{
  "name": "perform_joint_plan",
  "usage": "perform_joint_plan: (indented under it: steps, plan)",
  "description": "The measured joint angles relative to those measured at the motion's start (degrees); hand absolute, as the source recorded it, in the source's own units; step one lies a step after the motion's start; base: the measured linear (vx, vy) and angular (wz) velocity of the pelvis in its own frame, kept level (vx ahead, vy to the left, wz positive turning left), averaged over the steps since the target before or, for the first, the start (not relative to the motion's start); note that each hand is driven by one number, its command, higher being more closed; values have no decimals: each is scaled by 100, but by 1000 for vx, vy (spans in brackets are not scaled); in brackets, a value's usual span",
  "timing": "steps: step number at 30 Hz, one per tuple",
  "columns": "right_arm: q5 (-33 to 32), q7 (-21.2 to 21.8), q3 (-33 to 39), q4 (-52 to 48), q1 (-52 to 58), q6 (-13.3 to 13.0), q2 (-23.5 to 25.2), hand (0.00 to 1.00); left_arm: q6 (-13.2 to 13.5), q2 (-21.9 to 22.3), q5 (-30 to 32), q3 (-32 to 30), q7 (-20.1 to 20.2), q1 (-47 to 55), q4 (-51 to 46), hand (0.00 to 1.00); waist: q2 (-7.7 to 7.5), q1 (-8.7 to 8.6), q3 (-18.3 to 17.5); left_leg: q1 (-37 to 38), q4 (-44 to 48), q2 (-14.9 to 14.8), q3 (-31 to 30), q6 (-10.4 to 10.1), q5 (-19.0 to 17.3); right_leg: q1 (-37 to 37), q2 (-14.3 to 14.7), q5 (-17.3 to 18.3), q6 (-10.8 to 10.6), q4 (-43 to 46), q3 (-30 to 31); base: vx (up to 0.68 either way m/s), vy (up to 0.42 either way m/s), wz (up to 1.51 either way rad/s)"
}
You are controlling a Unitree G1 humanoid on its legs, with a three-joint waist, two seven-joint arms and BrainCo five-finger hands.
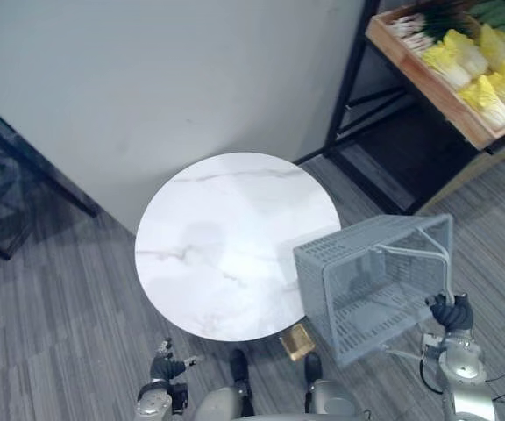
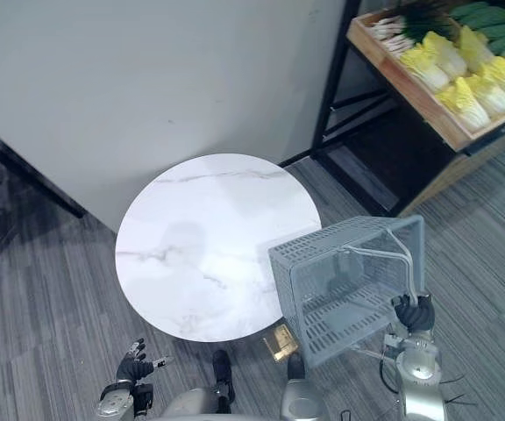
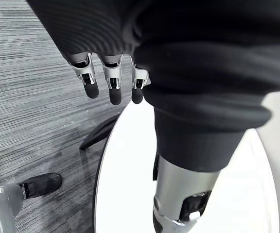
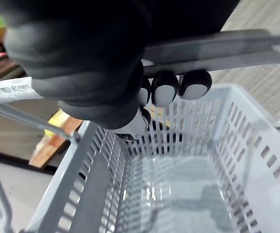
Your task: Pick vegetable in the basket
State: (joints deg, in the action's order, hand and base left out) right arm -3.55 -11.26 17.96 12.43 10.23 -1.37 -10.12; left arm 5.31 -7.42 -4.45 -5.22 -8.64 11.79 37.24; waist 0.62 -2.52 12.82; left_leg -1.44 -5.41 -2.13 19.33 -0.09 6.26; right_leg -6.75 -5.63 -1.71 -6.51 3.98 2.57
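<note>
An empty grey plastic basket (image 1: 375, 281) hangs tilted by the round table's right edge, its opening turned towards me. My right hand (image 1: 451, 312) is shut on the basket's grey handle (image 4: 218, 48), with the fingers (image 4: 164, 90) curled round the bar above the slatted inside (image 4: 179, 194). Vegetables lie in a wooden crate (image 1: 437, 88) on the shelf at the far right: yellow-green cabbages (image 1: 467, 61), dark green ones behind them, white stalks at the crate's left end. My left hand (image 1: 167, 367) hangs low at the near left of the table, with its fingers (image 3: 112, 82) straight and holding nothing.
A round white marble table (image 1: 235, 246) stands in front of me against a grey wall. The black frame of the shelf (image 1: 349, 79) rises at its far right. A dark wire rack (image 1: 7, 193) stands at the left. Grey striped carpet lies all around.
</note>
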Motion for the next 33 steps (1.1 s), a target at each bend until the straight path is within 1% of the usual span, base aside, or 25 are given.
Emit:
perform_joint_plan:
  steps: [1, 2, 3, 4, 5, 6, 7, 8, 9, 10, 11, 12, 14, 15, 16, 17, 18, 19, 20, 21, 23, 24, 25, 29, 33]
  plan:
    - [-105, -9, 3, 94, 55, 1, 191, 100, 7, -12, -81, -177, -11, -4, -391, 0, -79, 0, 40, -209, 324, -94, 148, 140, -68, -120, -60, -69, 59, 95, -9, -23, 1, -28]
    - [-109, -12, 2, 117, 69, 2, 270, 100, 17, -14, -111, -232, -18, -5, -531, 0, -89, 16, 50, -307, 465, -181, 167, 178, -118, -190, -67, -34, 93, 242, -140, -32, -25, -13]
    - [-107, -9, -19, 166, 63, 2, 357, 100, 40, -36, -130, -279, -20, -35, -641, 0, -92, 42, 65, -428, 652, -304, 182, 211, -186, -471, -106, 359, 451, 1092, -465, -25, -83, 5]
    - [-107, -13, -18, 231, 104, 14, 415, 100, 30, -69, -153, -289, -17, -64, -692, 0, -110, 34, 68, -517, 892, -412, 123, 247, -282, -631, -272, 787, 593, 2249, -760, -22, -140, 8]
    - [-107, -12, -19, 261, 159, 14, 426, 100, 26, -64, -157, -295, -18, -48, -732, 0, -141, 51, 66, -533, 978, -444, 105, 235, -326, -631, -372, 946, 574, 2764, -791, -44, -199, 26]
    - [-105, -26, -19, 328, 314, 9, 434, 100, 29, -45, -164, -328, -20, 11, -814, 0, -238, 89, 21, -694, 1264, -487, -31, 195, -374, -434, -562, 1236, 338, 3767, -702, -53, -195, 23]
    - [-105, -28, -19, 350, 333, 6, 439, 100, 29, -40, -164, -327, -20, 29, -828, 0, -266, 89, 3, -735, 1308, -488, -58, 184, -368, -357, -571, 1251, 286, 3792, -684, -83, -234, 33]
    - [-101, -79, -10, 471, 334, 2, 448, 100, 24, -27, -166, -337, -26, 55, -861, 0, -341, 109, -3, -929, 1520, -519, -118, 68, -286, -66, -529, 1425, 54, 3382, -573, -85, -197, 16]
    - [-98, -121, 5, 502, 316, 12, 429, 100, 15, 53, -172, -338, -27, 54, -864, 0, -301, 141, 12, -1017, 1575, -603, -101, 17, -243, -18, -453, 1525, -50, 3174, -595, -139, -222, -10]
    - [-96, -154, 18, 499, 315, 18, 405, 100, 15, 240, -184, -326, -23, 107, -874, 0, -146, 286, -1, -1134, 1584, -805, -28, -100, -125, 99, -214, 1658, -31, 2660, -760, -215, -251, -46]
    - [-96, -179, -2, 501, 351, 18, 431, 100, 15, 345, -236, -266, -22, 187, -907, 0, -115, 387, -22, -1261, 1611, -965, 6, -226, -38, 243, -81, 1841, 173, 2130, -922, -235, -255, -48]
    - [-97, -186, -8, 501, 327, 17, 428, 100, 14, 374, -272, -203, -21, 224, -936, 0, -98, 397, -9, -1328, 1600, -1018, -15, -292, 25, 256, -32, 1937, 227, 1956, -965, -217, -222, -14]
    - [-133, -298, 30, 523, 305, 16, 390, 100, 4, 530, -297, 115, -16, 335, -1034, 0, 134, 319, 85, -1308, 1125, -1178, -220, -450, 362, 65, 156, 1899, 406, 2166, -1205, -256, -164, 28]
    - [-163, -321, 30, 523, 317, 17, 400, 100, 3, 534, -313, 181, -15, 361, -1047, 0, 124, 322, 93, -1274, 1027, -1186, -222, -509, 293, 7, 154, 1906, 489, 2212, -1234, -291, -153, 30]
    - [-179, -372, 39, 523, 332, 17, 427, 100, -9, 532, -341, 272, -12, 336, -1047, 0, 36, 311, 147, -1370, 1217, -1186, -220, -583, 97, -15, 105, 1885, 589, 2192, -1321, -196, -98, 24]
    - [-263, -388, 51, 503, 324, 18, 457, 100, -10, 552, -338, 287, -5, 331, -1064, 0, 17, 313, 161, -1491, 1957, -1176, -211, -379, -46, -40, 11, 1835, 664, 2179, -1346, -251, -144, 18]
    - [-286, -389, 24, 386, 369, 26, 471, 100, -10, 569, -337, 268, -4, 384, -1142, 0, -5, 311, 175, -1456, 2681, -1201, -239, -302, -407, -43, 2, 1767, 708, 2168, -1341, -177, -97, 6]
    - [-290, -389, 22, 314, 395, 26, 493, 100, -11, 573, -340, 247, -4, 410, -1208, 0, 23, 297, 163, -1414, 2968, -1210, -284, -312, -733, -55, 9, 1742, 707, 2168, -1339, -141, -36, -9]
    - [-302, -407, 19, 175, 434, 25, 550, 100, -7, 580, -344, 185, -5, 475, -1327, 0, 67, 307, 171, -1243, 3372, -1224, -403, -321, -1227, -67, 53, 1683, 706, 2150, -1297, -106, 28, -25]
    - [-309, -406, 12, 101, 390, 25, 584, 100, -5, 590, -389, 85, -5, 513, -1405, 0, 94, 322, 162, -975, 3466, -1228, -511, -371, -1585, -72, 133, 1591, 705, 2071, -1197, -97, 80, -34]
    - [-311, -435, 18, -99, 407, 7, 633, 100, -2, 601, -392, 16, -16, 521, -1462, 0, 103, 296, 143, -648, 3136, -1171, -489, -447, -1906, -141, 199, 1494, 640, 2001, -1109, -95, 124, -30]
    - [-310, -446, 23, -127, 392, -6, 632, 100, -1, 605, -389, 22, -15, 518, -1474, 0, 116, 290, 136, -564, 2920, -1156, -476, -538, -1969, -200, 230, 1477, 607, 1988, -1068, -138, 146, -40]
    - [-310, -469, 24, -129, 349, -12, 706, 100, -9, 571, -389, 21, -19, 508, -1448, 0, 19, 313, 111, -421, 2561, -1063, -304, -593, -1967, -259, 192, 1402, 555, 1871, -934, -118, 107, -37]
    - [-344, -476, 66, -154, 478, -57, 755, 100, -13, 568, -374, 65, -25, 502, -1418, 0, -76, 215, 48, -348, 2379, -927, -132, -498, -1857, -137, 154, 1065, 362, 1403, -768, -12, 138, -25]
    - [-430, -471, 67, -152, 595, -36, 922, 100, -52, 555, -365, 63, -45, 375, -1421, 0, -95, 151, 51, -19, 2431, -909, 486, -422, -1900, -94, 193, 907, 240, 1324, -197, 65, 94, -66]
